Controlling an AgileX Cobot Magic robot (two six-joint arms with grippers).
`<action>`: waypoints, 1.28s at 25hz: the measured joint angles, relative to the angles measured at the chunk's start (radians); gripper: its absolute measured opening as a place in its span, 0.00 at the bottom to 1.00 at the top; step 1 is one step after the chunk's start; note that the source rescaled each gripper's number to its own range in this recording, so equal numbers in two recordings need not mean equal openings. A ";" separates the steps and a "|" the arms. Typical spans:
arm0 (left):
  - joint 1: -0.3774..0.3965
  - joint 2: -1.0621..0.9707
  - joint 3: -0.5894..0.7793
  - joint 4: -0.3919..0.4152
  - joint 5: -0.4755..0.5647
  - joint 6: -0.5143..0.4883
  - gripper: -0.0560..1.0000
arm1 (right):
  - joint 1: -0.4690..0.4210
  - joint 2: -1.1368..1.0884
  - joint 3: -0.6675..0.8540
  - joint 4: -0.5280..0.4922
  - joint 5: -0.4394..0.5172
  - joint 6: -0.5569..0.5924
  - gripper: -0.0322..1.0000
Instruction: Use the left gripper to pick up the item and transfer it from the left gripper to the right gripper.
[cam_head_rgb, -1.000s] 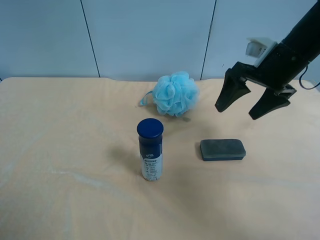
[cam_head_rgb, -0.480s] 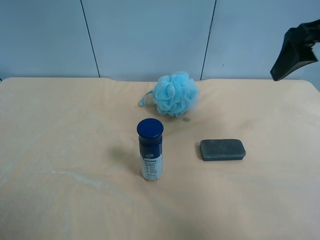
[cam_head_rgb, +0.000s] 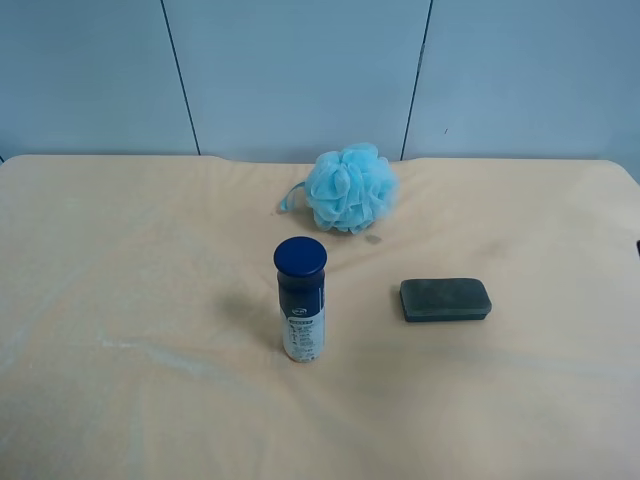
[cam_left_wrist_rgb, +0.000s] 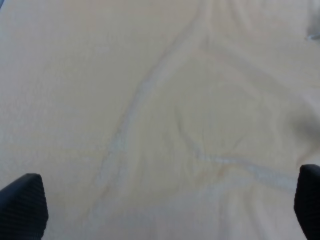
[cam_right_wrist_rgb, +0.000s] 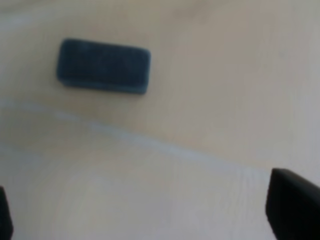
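Observation:
The item, a flat dark grey-blue block, lies on the cream cloth to the right of the bottle in the exterior high view. It also shows in the right wrist view, blurred, lying free and far from the fingers. My right gripper is open and empty, with one black fingertip at each lower corner. My left gripper is open and empty over bare wrinkled cloth, with one fingertip at each lower corner. Neither arm shows in the exterior high view.
A white bottle with a dark blue cap stands upright near the middle. A light blue mesh bath puff lies behind it near the back edge. A cream cloth covers the table, and a grey-blue wall stands behind.
The arm at the exterior high view's right has pulled back up and to the right and left that view. The block, bottle and puff have not moved.

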 joint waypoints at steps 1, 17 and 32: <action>0.000 0.000 0.000 0.000 0.000 0.000 1.00 | 0.000 -0.048 0.032 0.000 -0.020 0.000 0.99; 0.000 0.000 0.000 0.000 0.000 0.000 1.00 | 0.000 -0.589 0.251 -0.070 -0.059 0.085 0.99; 0.097 0.000 0.000 -0.001 -0.001 0.000 1.00 | -0.045 -0.614 0.252 -0.070 -0.058 0.090 0.99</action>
